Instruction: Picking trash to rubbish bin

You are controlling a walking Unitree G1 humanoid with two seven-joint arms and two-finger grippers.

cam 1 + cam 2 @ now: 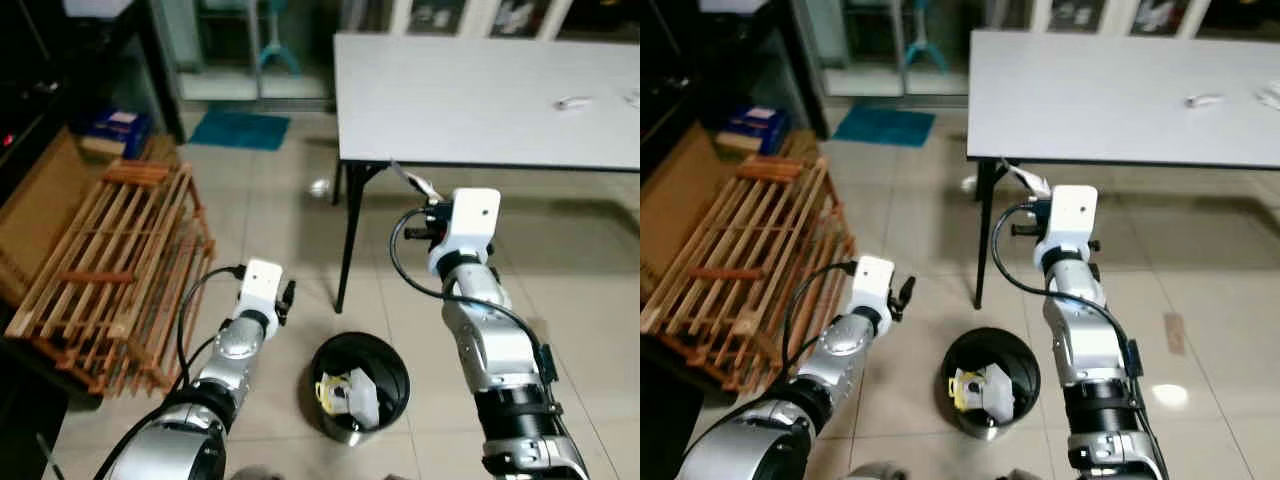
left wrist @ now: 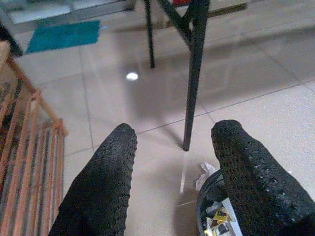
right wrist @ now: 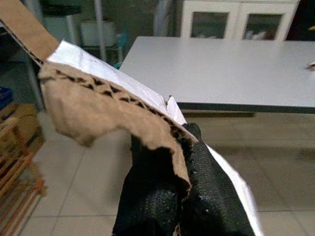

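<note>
Our right tool (image 3: 172, 196) is pinched tight on a torn piece of cardboard (image 3: 113, 105), brown and ragged on one face, white on the other, which sticks out past the black fingers (image 3: 147, 196). From the head views we hold that arm raised in front of us, the scrap (image 1: 415, 183) showing just beside the near edge of the white worktop (image 1: 480, 90).

Our left tool (image 2: 172, 182) is spread wide with nothing between its fingers (image 2: 106, 187). It hangs low over the tiled floor (image 1: 270, 200), near a black worktop leg (image 2: 194, 73).

Below and between our two arms stands the round black rubbish bin (image 1: 395, 370) on the floor, already holding some crumpled trash with a bit of yellow (image 1: 350, 395). A small white scrap (image 2: 204, 172) lies on the tiles touching the bin's rim.

To our left a slatted wooden crate (image 1: 110, 270) rests on the floor, with a blue mat (image 1: 240, 128) farther off. A small white item (image 1: 575, 102) lies on the far part of the worktop.
</note>
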